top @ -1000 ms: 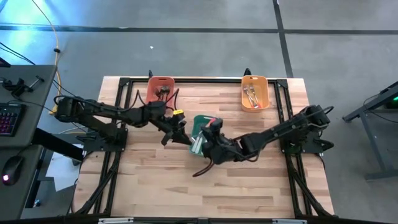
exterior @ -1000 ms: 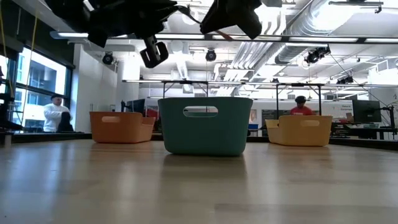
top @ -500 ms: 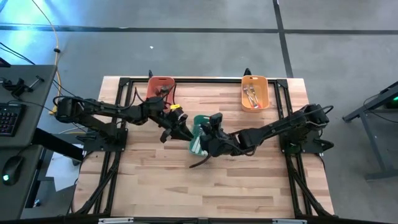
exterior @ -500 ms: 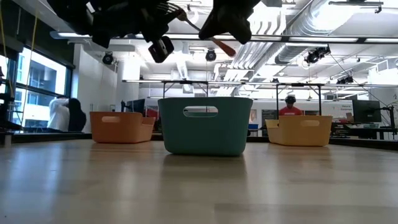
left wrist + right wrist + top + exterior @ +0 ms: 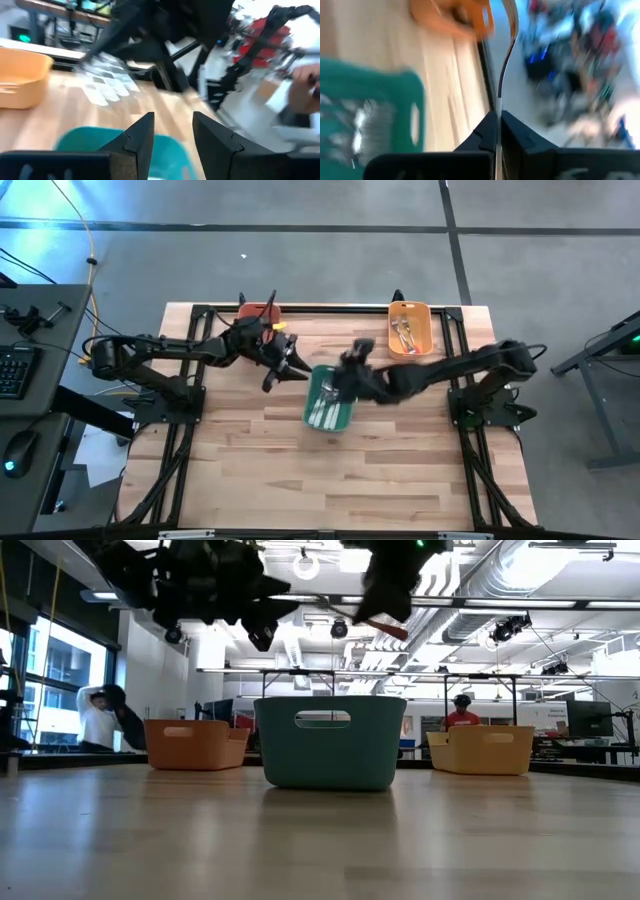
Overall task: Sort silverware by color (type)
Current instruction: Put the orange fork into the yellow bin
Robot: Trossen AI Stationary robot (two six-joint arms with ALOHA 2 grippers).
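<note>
Silverware [image 5: 323, 408] lay in the teal bin [image 5: 330, 396] at the centre of the high view, with more in the orange bin [image 5: 409, 328] at upper right. The right gripper [image 5: 352, 362] reached in from the right, just above the teal bin, fingers pinched on a thin utensil handle [image 5: 505, 55]. The left gripper [image 5: 290, 370] stretched from the left, beside the bin, fingers slightly parted with nothing between them.

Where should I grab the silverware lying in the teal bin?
Probably by a thin handle, coming from straight above with the gripper closing across it. The silverware lies flat along the length of the teal bin, and the bin's walls would block a side approach.
</note>
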